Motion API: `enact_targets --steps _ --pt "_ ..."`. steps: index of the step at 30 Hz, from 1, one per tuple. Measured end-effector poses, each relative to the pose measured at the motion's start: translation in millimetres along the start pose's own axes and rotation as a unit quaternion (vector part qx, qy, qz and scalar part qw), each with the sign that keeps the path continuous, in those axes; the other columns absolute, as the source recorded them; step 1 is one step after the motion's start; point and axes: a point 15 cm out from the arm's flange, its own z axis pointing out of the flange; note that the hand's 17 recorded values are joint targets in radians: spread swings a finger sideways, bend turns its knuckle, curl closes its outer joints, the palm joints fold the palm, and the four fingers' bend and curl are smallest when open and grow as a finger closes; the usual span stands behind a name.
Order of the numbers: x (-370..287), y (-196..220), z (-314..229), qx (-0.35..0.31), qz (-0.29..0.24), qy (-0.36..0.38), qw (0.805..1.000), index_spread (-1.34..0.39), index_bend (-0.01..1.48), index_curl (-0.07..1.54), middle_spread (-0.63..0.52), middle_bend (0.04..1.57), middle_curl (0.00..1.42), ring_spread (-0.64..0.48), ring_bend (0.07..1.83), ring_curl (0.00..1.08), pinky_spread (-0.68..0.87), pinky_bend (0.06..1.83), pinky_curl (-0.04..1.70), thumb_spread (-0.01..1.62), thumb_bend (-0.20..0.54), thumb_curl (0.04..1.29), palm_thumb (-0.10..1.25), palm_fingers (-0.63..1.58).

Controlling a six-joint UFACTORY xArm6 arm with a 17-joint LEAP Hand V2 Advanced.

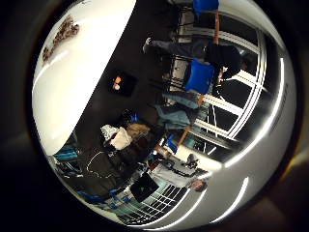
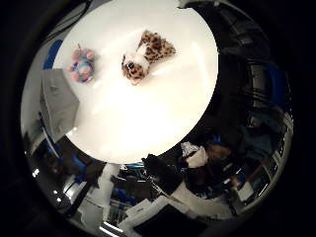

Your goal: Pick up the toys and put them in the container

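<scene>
Two toys, a leopard plush (image 2: 145,57) and a pink plush (image 2: 82,64), lie on the white table (image 2: 148,113); fingers' state untellable.

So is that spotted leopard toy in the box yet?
Not yet. The leopard toy lies out on the white table, apart from the grey container.

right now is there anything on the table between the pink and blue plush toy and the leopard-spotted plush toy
No. In the thumb side palm view only bare white round table separates the pink and blue plush toy from the leopard-spotted plush toy.
</scene>
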Motion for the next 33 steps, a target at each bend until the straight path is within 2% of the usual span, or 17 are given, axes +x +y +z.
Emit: enact_targets --steps 7,12,19,33 --pt "-7.7 -43.6 -23.3 0.061 -0.027 0.030 0.997 -0.37 0.17 0.29 0.03 0.19 0.30 0.22 0.21 0.25 0.44 0.41 0.29 1.03 -0.025 0.27 0.40 0.04" --pt "-21.7 -59.7 -2.6 0.049 -0.048 0.025 0.997 -0.37 0.17 0.29 0.03 0.18 0.30 0.22 0.21 0.25 0.44 0.40 0.30 1.03 -0.024 0.28 0.40 0.04" --pt "-39.8 -73.3 -0.6 0.049 -0.084 0.022 0.995 -0.37 0.16 0.29 0.03 0.19 0.30 0.22 0.21 0.26 0.44 0.40 0.31 1.03 -0.024 0.28 0.41 0.02" --pt "-67.8 -88.7 41.3 0.044 -0.114 0.008 0.992 -0.37 0.17 0.29 0.03 0.19 0.30 0.23 0.20 0.27 0.44 0.40 0.31 1.02 -0.024 0.28 0.43 0.01"
